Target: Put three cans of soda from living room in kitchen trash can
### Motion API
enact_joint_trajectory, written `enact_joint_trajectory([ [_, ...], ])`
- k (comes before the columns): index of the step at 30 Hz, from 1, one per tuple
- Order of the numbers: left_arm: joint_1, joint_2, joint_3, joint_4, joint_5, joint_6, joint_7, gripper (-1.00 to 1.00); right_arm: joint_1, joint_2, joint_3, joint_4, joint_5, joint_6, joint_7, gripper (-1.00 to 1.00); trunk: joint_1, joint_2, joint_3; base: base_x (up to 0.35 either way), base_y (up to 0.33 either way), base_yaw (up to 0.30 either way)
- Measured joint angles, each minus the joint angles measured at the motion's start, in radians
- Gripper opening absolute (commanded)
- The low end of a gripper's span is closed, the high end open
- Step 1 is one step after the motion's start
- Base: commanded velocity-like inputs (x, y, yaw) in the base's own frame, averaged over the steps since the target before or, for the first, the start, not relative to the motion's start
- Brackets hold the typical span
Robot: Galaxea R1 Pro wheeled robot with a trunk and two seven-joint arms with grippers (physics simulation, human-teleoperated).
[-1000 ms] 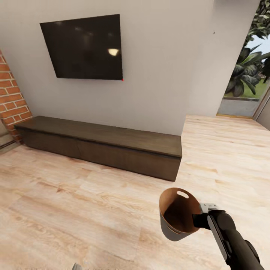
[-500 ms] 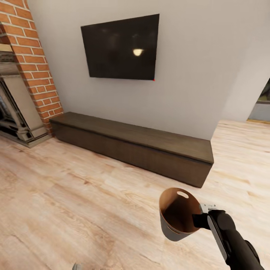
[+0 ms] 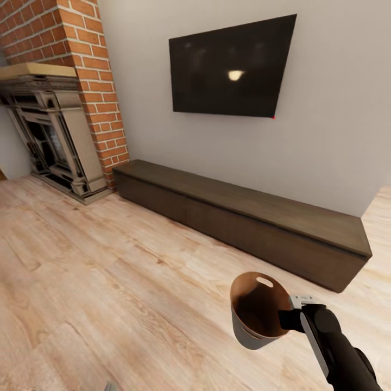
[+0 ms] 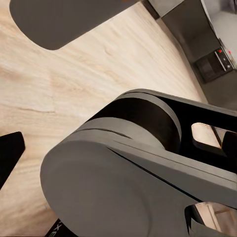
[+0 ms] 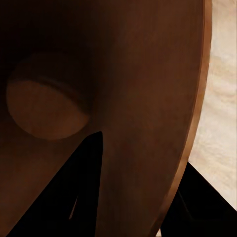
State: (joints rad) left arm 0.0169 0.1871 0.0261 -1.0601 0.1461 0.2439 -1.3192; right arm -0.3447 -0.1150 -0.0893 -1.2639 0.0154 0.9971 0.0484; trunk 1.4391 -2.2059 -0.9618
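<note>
The tash can (image 3: 247, 334), a small tapered bin that is pale grey outside and glossy brown inside, hangs low over the plank floor at the lower right of the head view. My right gripper (image 3: 286, 319) is shut on its near rim, one finger inside and one outside. The right wrist view looks into the brown inside of the tash can (image 5: 123, 74), with a dark finger (image 5: 84, 197) against the wall. In the left wrist view, one dark finger (image 4: 9, 153) of my left gripper shows beside the robot's own grey body. The cans of soda are out of view.
A long low dark wood cabinet (image 3: 244, 217) runs along the grey wall under a black wall screen (image 3: 231, 68). A brick chimney (image 3: 81, 65) with a dark fireplace (image 3: 51, 136) stands at the left. Light wood floor (image 3: 108, 282) spreads in front.
The whole picture has shifted to the right, so the camera has turned left: the fireplace has come into view and the glass door has gone. The bin stays in my right gripper.
</note>
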Motion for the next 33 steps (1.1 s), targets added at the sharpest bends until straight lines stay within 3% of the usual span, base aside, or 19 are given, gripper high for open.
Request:
enact_joint_trajectory([
  [18,0.000,0.000,0.000,0.000,0.000,0.000,0.000,1.00,0.000,0.000,0.000,0.000,0.000,0.000,-0.001,-1.00,0.000,0.000,0.000,0.236,0.270,0.287],
  [33,0.000,0.000,0.001,0.000,0.000,0.000,0.000,1.00,0.000,0.000,0.000,0.018,0.003,0.000,-0.001,-1.00,0.000,0.000,0.000,0.309,0.189,0.287],
])
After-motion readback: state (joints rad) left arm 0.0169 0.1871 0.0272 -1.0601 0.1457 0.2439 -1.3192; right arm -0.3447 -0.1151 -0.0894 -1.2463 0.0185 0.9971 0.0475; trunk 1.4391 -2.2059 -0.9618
